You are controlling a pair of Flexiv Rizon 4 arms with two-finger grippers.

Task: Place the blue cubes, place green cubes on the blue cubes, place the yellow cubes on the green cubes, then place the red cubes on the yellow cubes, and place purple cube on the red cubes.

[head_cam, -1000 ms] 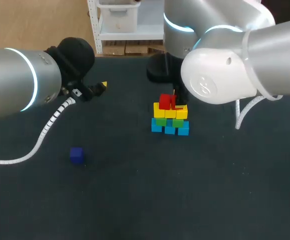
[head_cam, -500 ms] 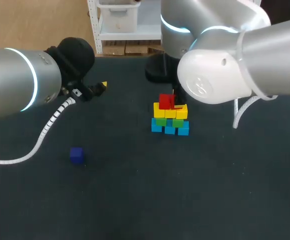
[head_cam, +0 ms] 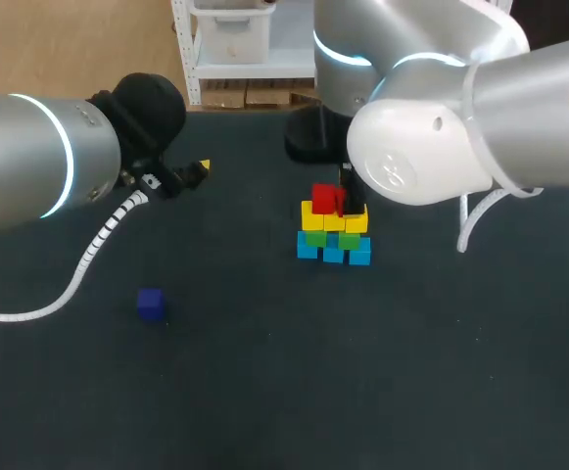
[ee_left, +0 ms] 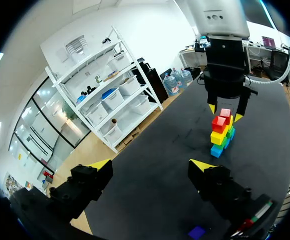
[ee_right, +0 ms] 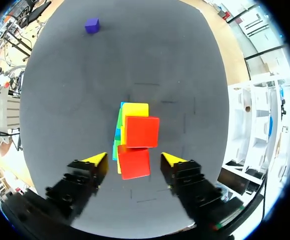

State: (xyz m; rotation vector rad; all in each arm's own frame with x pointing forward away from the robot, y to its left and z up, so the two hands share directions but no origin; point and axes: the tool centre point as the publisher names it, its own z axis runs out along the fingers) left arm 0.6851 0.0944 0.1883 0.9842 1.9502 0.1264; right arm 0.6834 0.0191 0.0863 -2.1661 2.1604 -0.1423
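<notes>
While the left arm kept still at the upper left of the head view, the right arm had edged slightly leftward over the stack. A slanted sliver of red beside the red cubes had given way to dark gripper parts. That suggested the second red cube was set down, leaving only the purple cube, alone at lower left, to fetch. Partly hidden from overhead, the right gripper showed in its wrist view with fingers apart, flanking two red cubes on the yellow cubes. The left gripper was likewise spread and empty, well apart from the stack.
</notes>
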